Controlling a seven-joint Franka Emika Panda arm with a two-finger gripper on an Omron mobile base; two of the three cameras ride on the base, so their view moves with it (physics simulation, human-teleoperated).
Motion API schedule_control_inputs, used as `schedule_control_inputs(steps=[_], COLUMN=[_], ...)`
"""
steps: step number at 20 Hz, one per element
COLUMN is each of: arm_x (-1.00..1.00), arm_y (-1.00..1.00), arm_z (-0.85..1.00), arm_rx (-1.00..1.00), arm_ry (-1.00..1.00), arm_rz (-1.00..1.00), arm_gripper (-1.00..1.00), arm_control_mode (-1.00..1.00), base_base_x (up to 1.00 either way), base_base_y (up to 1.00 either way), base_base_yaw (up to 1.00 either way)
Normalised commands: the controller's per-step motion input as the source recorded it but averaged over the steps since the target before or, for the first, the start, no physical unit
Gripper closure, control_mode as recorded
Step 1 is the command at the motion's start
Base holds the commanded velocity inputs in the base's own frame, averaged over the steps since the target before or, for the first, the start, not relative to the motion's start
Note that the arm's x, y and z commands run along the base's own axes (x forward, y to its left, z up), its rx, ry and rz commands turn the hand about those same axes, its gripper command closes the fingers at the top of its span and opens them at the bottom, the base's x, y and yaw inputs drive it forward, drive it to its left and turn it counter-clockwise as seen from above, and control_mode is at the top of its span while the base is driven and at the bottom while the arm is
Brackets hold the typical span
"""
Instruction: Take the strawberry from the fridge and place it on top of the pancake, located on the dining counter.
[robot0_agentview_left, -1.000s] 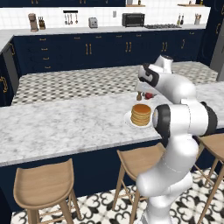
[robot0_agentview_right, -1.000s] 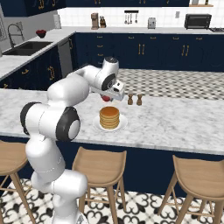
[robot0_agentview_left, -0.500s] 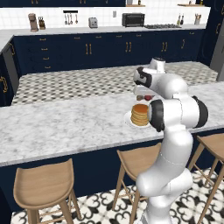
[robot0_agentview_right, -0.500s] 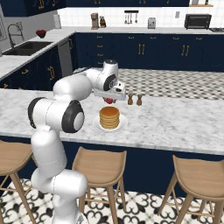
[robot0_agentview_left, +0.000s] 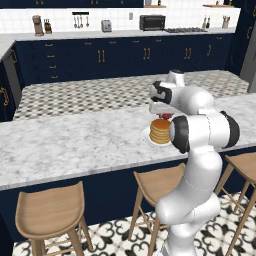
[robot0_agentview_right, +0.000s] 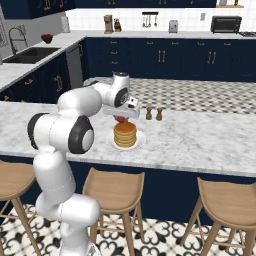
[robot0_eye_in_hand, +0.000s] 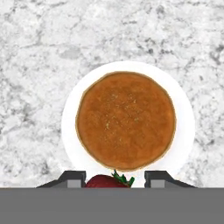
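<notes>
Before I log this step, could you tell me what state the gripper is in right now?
Gripper: closed on the strawberry, held above the pancake.

1. The dining counter (robot0_agentview_left: 75, 140) has a white-grey marble top, veined and smooth, with a soft sheen.
2. The pancake (robot0_eye_in_hand: 126, 120) looks matt and finely speckled, golden-brown (a slightly grainy, baked surface), on a plain white plate (robot0_eye_in_hand: 70, 118) that reads as smooth glazed ceramic.
3. The strawberry (robot0_eye_in_hand: 107, 180) is glossy red with green leafy tips.
4. The stools (robot0_agentview_right: 112, 192) are light wood, smooth and matt.
5. The gripper (robot0_eye_in_hand: 114, 178) fingers (robot0_eye_in_hand: 74, 178) look like dull grey plastic.
</notes>
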Motion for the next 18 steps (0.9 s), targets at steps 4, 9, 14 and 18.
schedule_control_inputs(steps=[4, 9, 14, 18], arm_x=[0.1, 0.47, 0.11, -0.04], arm_y=[-0.03, -0.03, -0.09, -0.07], arm_z=[-0.24, -0.1, -0.03, 0.0], arm_rx=[0.0, -0.02, -0.02, 0.0], arm_ry=[0.0, -0.03, -0.08, -0.02], arm_rz=[0.04, 0.11, 0.13, 0.12], arm_gripper=[1.0, 1.0, 1.0, 1.0], arm_control_mode=[-1.0, -1.0, -1.0, -1.0], base_base_x=[0.0, 0.0, 0.0, 0.0], base_base_y=[0.0, 0.0, 0.0, 0.0], base_base_yaw=[0.0, 0.0, 0.0, 0.0])
